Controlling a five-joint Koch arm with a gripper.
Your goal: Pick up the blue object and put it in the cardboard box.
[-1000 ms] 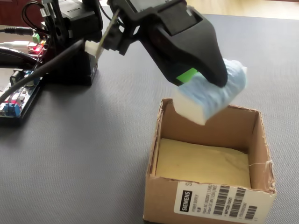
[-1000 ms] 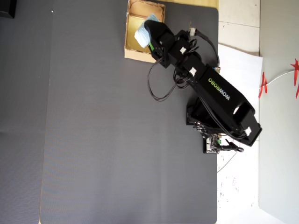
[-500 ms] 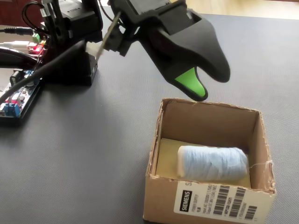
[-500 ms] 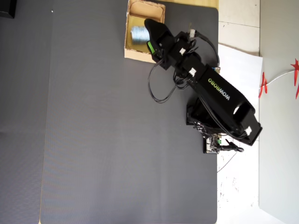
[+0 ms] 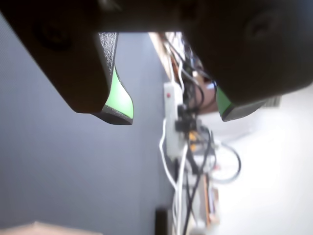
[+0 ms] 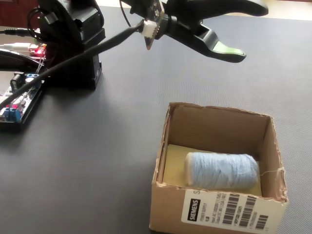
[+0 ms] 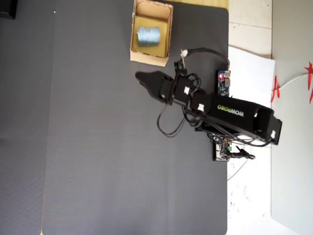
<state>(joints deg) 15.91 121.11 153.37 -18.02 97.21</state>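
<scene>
The blue object (image 6: pixel 222 170) lies inside the cardboard box (image 6: pixel 218 213), well apart from the empty gripper (image 5: pixel 173 115), whose jaws stand apart. Best to retreat high, clear of the box walls.

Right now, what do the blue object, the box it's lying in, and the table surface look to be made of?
The blue object: soft wound yarn or cloth, judging by its ribbed, matte wrap.
The cardboard box: tan cardboard, with raw torn edges, a printed barcode label and a yellowish liner.
The table surface: dark grey matte mat, finely textured, possibly rubber or foam.
</scene>
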